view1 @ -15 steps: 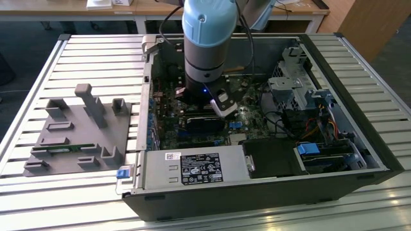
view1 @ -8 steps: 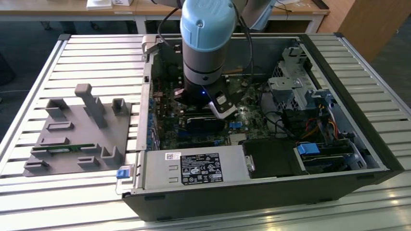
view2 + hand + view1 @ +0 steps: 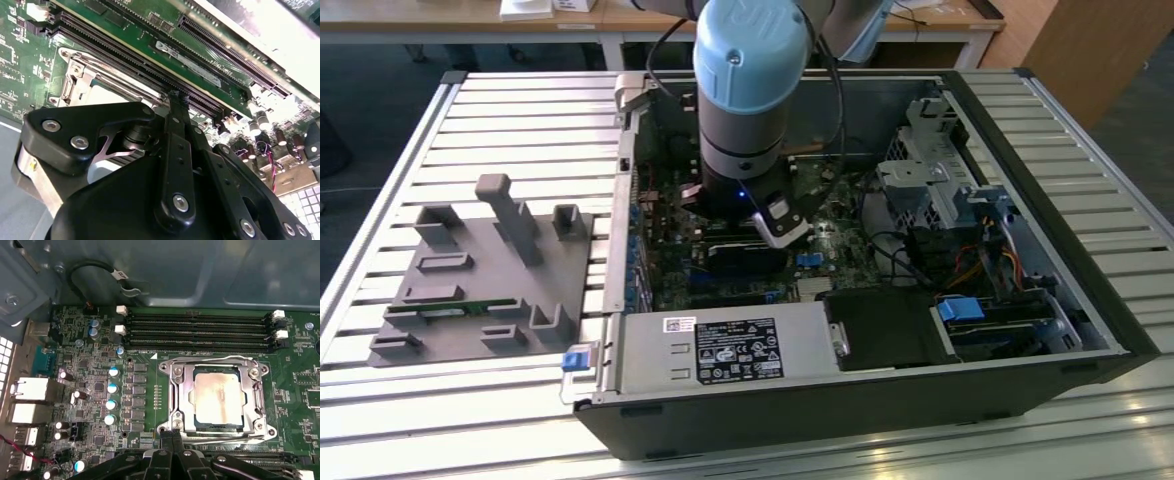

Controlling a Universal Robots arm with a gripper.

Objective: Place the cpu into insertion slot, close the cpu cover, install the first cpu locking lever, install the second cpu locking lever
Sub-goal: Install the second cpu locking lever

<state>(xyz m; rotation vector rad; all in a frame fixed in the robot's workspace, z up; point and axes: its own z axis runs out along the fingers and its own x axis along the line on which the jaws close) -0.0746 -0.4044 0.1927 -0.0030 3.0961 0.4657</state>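
Two fingers (image 3: 172, 437) of my gripper (image 3: 177, 97) stand pressed together, holding nothing, tips at the cpu cover (image 3: 217, 369) edge farthest from the memory slots (image 3: 200, 332). First wrist view shows the cpu (image 3: 219, 394) seated in the insertion slot (image 3: 191, 396), cover down over it. Exterior view places my gripper (image 3: 781, 235) inside the computer case (image 3: 1041, 300).

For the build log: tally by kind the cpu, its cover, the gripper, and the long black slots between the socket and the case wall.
cpu: 1
cover: 1
long black slots: 4
gripper: 1
Total: 7
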